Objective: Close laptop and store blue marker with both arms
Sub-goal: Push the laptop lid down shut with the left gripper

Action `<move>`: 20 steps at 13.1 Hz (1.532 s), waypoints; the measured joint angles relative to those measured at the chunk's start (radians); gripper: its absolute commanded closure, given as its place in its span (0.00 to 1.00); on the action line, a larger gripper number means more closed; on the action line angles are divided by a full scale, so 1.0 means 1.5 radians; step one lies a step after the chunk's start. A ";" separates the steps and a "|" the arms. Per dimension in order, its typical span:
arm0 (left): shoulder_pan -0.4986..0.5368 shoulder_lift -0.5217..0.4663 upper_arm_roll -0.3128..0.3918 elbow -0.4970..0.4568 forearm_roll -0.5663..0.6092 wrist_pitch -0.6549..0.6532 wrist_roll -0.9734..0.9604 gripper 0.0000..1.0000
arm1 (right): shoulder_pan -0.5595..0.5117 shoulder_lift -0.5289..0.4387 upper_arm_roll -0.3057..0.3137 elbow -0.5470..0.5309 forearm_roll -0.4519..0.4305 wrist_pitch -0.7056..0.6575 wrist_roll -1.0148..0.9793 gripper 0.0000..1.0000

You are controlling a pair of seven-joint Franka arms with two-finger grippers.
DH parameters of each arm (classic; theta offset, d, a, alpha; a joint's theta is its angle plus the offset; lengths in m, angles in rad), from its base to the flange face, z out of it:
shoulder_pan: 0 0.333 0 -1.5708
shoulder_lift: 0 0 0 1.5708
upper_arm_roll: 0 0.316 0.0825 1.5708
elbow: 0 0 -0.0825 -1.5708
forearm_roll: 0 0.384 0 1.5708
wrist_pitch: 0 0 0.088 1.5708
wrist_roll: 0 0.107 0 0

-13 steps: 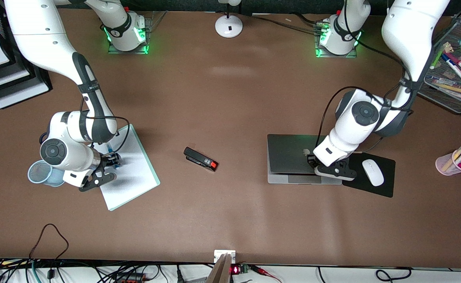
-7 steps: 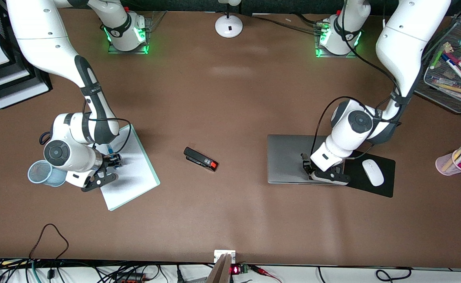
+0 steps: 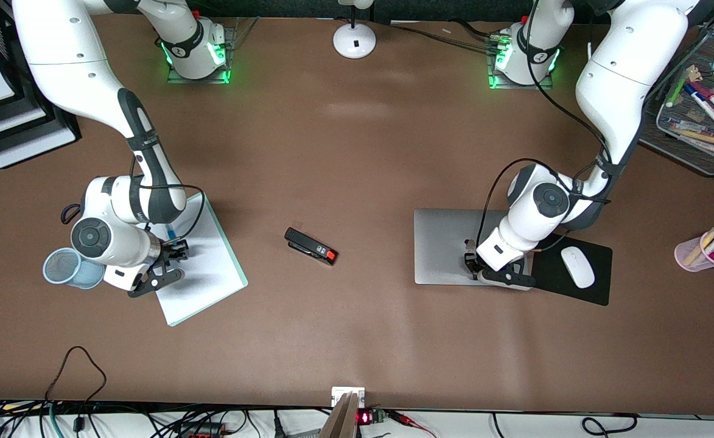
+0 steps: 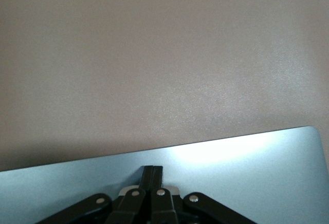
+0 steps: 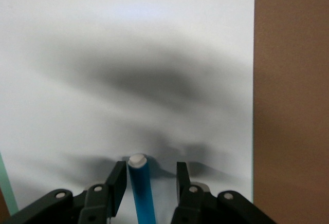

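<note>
The left gripper (image 3: 472, 263), fingers pressed together, is pushing the laptop (image 3: 445, 246) lid flat where a second ago it stood ajar, so closing looks done, while the right gripper (image 5: 146, 180), jaws apart, is straddling the unclamped blue marker (image 5: 142, 190) on the white notepad (image 3: 201, 267).

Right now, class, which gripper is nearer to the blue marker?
Right. The right gripper is down at the blue marker on the white pad, open fingers either side of it. The left gripper rests shut on the closed laptop, toward the left arm's end.
</note>
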 measured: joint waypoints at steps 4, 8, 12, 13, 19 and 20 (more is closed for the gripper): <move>0.001 0.001 0.002 0.006 0.000 0.000 0.000 1.00 | 0.001 0.002 0.005 0.000 0.000 0.000 0.000 0.58; 0.002 -0.021 0.002 0.025 0.001 -0.023 0.001 1.00 | 0.001 0.003 0.006 0.000 0.000 0.000 0.000 0.65; 0.002 -0.090 -0.003 0.033 0.001 -0.149 0.001 1.00 | 0.001 0.003 0.006 0.000 0.000 0.000 0.000 0.69; 0.002 -0.109 -0.005 0.033 0.001 -0.184 0.002 1.00 | 0.001 0.003 0.006 0.000 0.000 0.000 0.000 0.71; 0.001 -0.184 -0.054 0.163 -0.002 -0.560 0.012 0.98 | 0.001 0.003 0.006 0.000 0.000 0.000 0.000 0.77; 0.000 -0.188 -0.059 0.200 -0.013 -0.618 0.021 0.97 | 0.001 0.003 0.006 0.000 0.000 0.000 0.000 0.79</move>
